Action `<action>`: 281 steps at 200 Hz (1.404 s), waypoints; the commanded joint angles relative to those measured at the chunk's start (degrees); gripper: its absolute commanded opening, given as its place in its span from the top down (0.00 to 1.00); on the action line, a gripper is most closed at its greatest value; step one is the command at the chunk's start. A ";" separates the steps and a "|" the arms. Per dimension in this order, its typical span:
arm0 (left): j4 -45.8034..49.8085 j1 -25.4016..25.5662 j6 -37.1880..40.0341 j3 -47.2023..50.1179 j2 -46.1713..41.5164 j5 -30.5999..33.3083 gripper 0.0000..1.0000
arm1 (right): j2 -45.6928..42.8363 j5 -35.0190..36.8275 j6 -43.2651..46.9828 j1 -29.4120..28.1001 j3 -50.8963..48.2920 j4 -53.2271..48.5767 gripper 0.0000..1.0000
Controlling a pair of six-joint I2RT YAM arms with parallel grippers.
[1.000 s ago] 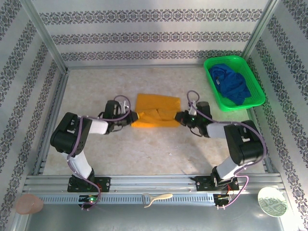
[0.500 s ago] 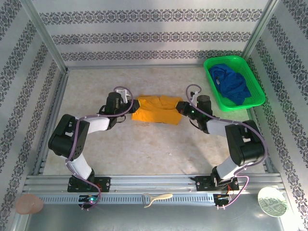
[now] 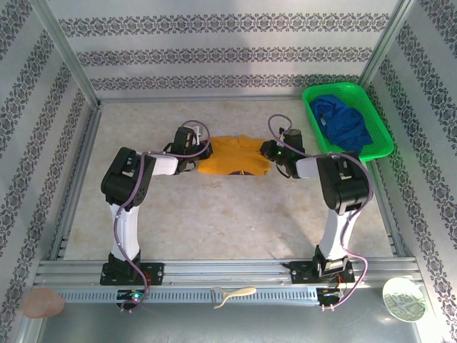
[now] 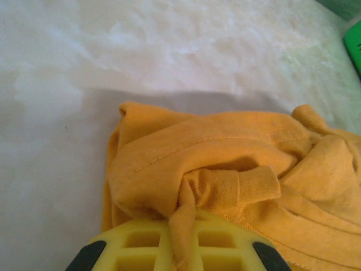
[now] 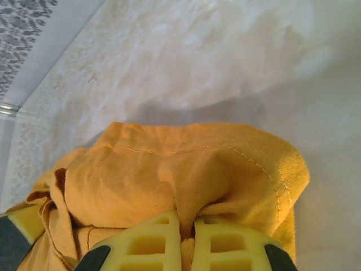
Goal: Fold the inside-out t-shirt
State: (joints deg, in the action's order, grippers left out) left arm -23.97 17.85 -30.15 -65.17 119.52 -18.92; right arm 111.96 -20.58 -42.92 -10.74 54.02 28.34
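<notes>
The crumpled orange-yellow cotton t-shirt (image 3: 232,158) spans the gap between both grippers. The left gripper (image 3: 202,160) is clamped tight on its left edge, and the right gripper (image 3: 268,153) likewise on its right edge. Beyond the right gripper, a green plastic basket (image 3: 313,123) holds a dark blue garment (image 3: 344,123).

Orange-yellow t-shirt (image 3: 232,157), bunched and wrinkled, mid-table, seams showing
</notes>
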 commanded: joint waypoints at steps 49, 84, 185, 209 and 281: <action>4.58 -2.42 -1.55 -1.32 -5.95 0.01 0.30 | -7.06 -0.74 0.64 4.42 0.77 -4.43 0.46; 7.62 -2.09 -4.83 2.39 -16.06 -1.74 0.08 | -16.87 -5.97 0.98 4.31 -3.78 -7.92 0.54; -10.13 3.45 -19.46 6.77 -6.51 -10.52 0.03 | -6.17 -9.31 -10.65 -2.75 -9.04 2.77 1.00; -11.15 2.98 -19.75 8.80 -4.82 -9.92 0.03 | -2.48 -9.29 -14.34 -1.37 -12.08 6.64 1.00; -9.83 2.33 -19.05 8.52 -10.98 -11.86 0.01 | -9.85 -13.62 -11.58 -0.17 -10.42 6.27 1.00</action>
State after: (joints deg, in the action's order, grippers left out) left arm -38.00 21.23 -49.60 -53.95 111.37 -29.58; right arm 104.86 -31.83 -57.06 -11.81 39.44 36.71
